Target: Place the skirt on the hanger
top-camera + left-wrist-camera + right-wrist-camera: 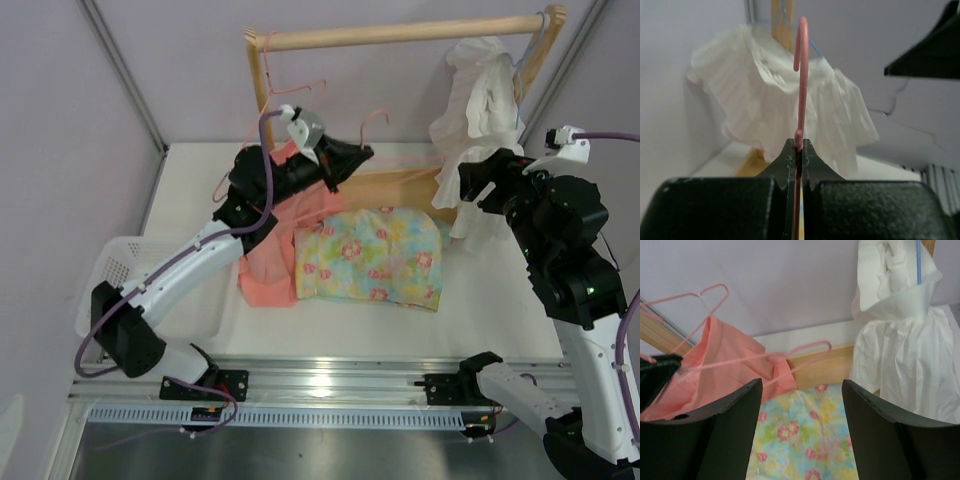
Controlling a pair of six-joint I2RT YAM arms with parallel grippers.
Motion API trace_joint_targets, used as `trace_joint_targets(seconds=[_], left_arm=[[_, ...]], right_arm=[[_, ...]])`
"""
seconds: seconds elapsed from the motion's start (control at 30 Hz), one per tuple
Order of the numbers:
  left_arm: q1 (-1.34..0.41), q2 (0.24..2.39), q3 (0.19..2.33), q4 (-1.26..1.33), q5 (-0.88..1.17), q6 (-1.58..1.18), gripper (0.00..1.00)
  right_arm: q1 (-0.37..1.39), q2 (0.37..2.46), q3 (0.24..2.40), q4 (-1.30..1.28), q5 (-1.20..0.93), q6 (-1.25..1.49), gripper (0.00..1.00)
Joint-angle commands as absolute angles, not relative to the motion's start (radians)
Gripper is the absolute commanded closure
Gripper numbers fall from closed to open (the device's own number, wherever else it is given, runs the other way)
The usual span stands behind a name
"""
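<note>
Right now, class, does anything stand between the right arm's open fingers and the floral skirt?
Nothing visible does. The right fingers stand open with the skirt straight ahead, lying flat on the table; the white garment hangs off to one side.

Pale wooden clothes rack point(400, 33) standing at the back of a white table point(500, 320), against plain lilac walls point(60, 100). At its right end, a white ruffled garment point(478, 100) hanging from a light-blue hanger point(918, 260). Near the left post, a plain salmon-pink garment point(270, 265) on a thin pink hanger point(712, 288), trailing down onto the tabletop. On the table's left end, a white slotted plastic basket point(108, 262). Along the near edge, a silver metal rail point(340, 380).
</note>
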State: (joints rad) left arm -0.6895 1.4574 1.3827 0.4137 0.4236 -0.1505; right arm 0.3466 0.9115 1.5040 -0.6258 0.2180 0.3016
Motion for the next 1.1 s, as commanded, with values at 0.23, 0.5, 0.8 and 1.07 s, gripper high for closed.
trace_joint_targets(seconds=[0.23, 0.5, 0.8, 1.07], left_arm=[[-0.857, 1.308, 0.85, 0.687, 0.471, -0.343, 1.0], [-0.925, 1.46, 0.755, 0.929, 0.405, -0.4, 1.0], [-0.933, 1.71, 0.759, 1.15, 0.416, -0.518, 1.0], [-0.934, 1.801, 0.756, 1.158, 0.388, -0.528, 1.0]], right_arm=[[0.345, 0.851, 1.399, -0.851, 0.18, 0.337, 0.32], [0.348, 0.785, 1.12, -0.908, 0.167, 0.466, 0.37], [0.36, 0.73, 0.868, -0.914, 0.153, 0.656, 0.39], [0.405, 0.745, 0.773, -0.894, 0.217, 0.757, 0.42]])
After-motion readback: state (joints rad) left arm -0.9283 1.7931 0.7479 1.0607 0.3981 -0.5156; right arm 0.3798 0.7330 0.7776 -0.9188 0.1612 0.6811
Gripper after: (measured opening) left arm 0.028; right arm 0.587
